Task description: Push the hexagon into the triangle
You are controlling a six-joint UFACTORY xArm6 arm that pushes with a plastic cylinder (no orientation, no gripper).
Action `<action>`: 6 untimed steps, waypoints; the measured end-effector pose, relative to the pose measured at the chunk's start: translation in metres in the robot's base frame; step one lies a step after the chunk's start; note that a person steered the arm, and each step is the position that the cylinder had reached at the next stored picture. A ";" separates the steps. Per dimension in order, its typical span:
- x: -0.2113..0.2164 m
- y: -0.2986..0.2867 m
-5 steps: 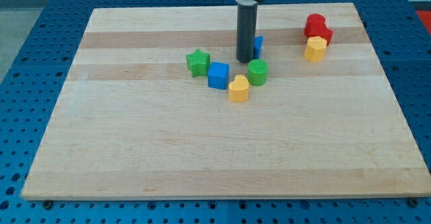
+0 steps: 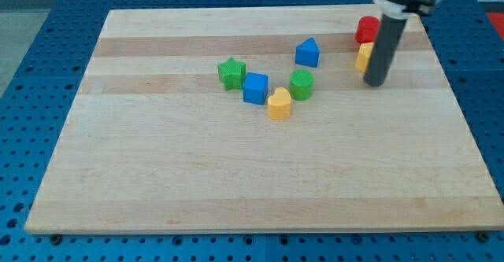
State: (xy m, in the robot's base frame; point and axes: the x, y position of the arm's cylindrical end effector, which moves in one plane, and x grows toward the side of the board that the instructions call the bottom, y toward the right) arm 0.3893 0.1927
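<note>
A pale wooden board (image 2: 236,167) lies on a blue perforated table (image 2: 31,73), whose side edges show in the view's upper corners. My tip (image 2: 375,83) sits toward the view's right, the rod rising from it and cut off at the top edge; it has no jaws and holds nothing. The rod stands in front of the yellow block (image 2: 363,57), hiding most of it, so its hexagon shape cannot be made out and I cannot tell whether the tip touches it. A red block (image 2: 366,29) just above is also partly covered, its shape unclear. The blue triangle (image 2: 308,53) lies well to the left of these. Below it sit a green cylinder (image 2: 301,83), a yellow heart (image 2: 278,104), a blue cube (image 2: 254,88) and a green star (image 2: 231,73).
</note>
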 end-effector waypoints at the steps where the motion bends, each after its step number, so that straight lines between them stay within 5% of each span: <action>1: -0.002 0.025; 6: -0.049 -0.023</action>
